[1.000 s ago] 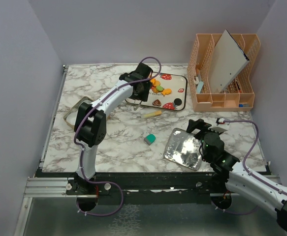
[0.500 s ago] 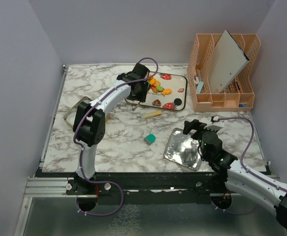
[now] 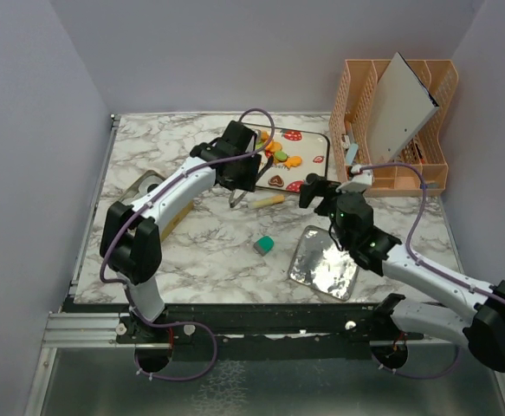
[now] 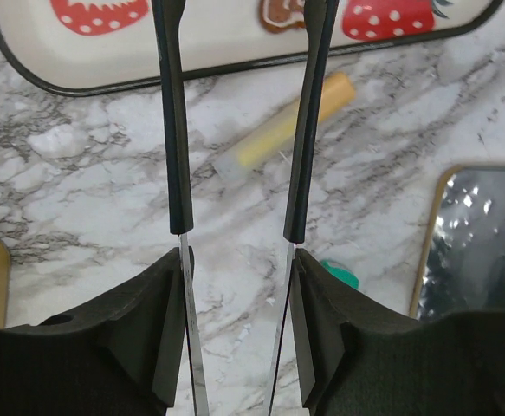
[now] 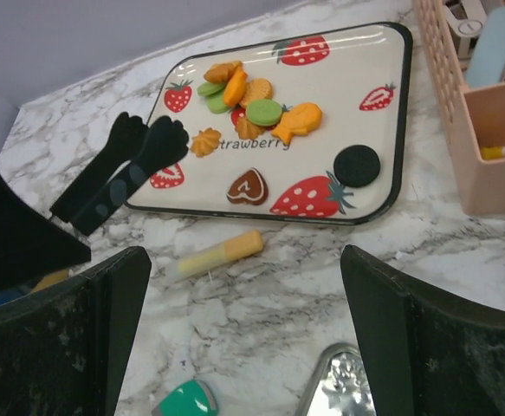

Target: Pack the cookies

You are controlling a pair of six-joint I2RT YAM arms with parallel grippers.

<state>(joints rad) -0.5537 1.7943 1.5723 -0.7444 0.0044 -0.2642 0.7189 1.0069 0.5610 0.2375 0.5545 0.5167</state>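
Observation:
The cookies [image 5: 252,100] lie in a pile on the strawberry-print tray [image 5: 397,130], with a black round one [image 5: 357,165] and a brown heart [image 5: 249,186] apart near its front. The top view shows the cookies [image 3: 280,156] beside my left wrist. My left gripper [image 4: 235,286] [image 3: 239,186] is shut on black-tipped metal tongs [image 4: 172,130]. Their paw-shaped tips [image 5: 148,139] hang over the tray's left edge with nothing between them. My right gripper [image 5: 243,260] [image 3: 317,192] is open and empty over the table just in front of the tray.
A yellow stick [image 5: 217,254] and a teal block [image 5: 185,401] lie on the marble in front of the tray. A foil tin [image 3: 326,264] sits near the right arm. An orange organizer [image 3: 395,173] stands back right, and a flat tin [image 3: 139,195] is at the left.
The left gripper has drawn the tongs back from over the cookies toward the tray's near-left edge. The right arm has reached forward from above the foil tin toward the tray.

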